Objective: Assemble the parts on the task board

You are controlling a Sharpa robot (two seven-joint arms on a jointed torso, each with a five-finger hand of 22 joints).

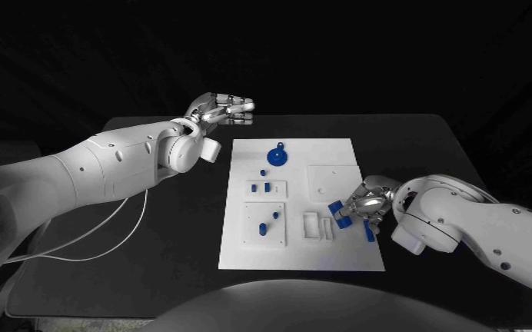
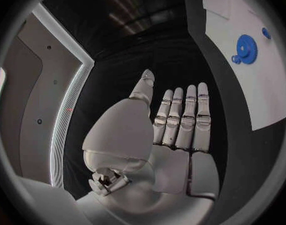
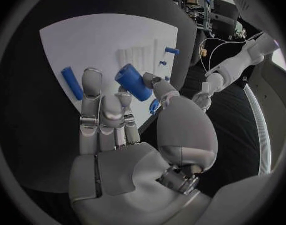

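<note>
Right hand (image 1: 366,207) pinches a blue cylinder (image 3: 134,82) over the board (image 1: 333,155)'s near right edge; another peg (image 3: 72,83) lies loose. Left hand (image 1: 220,107) hovers empty, fingers straight, beyond the far-left corner. Gear (image 1: 277,154) seated; little remains.

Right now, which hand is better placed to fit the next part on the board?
The right hand: it holds a blue cylinder over the task board. The left hand is off the board, holding nothing.
</note>
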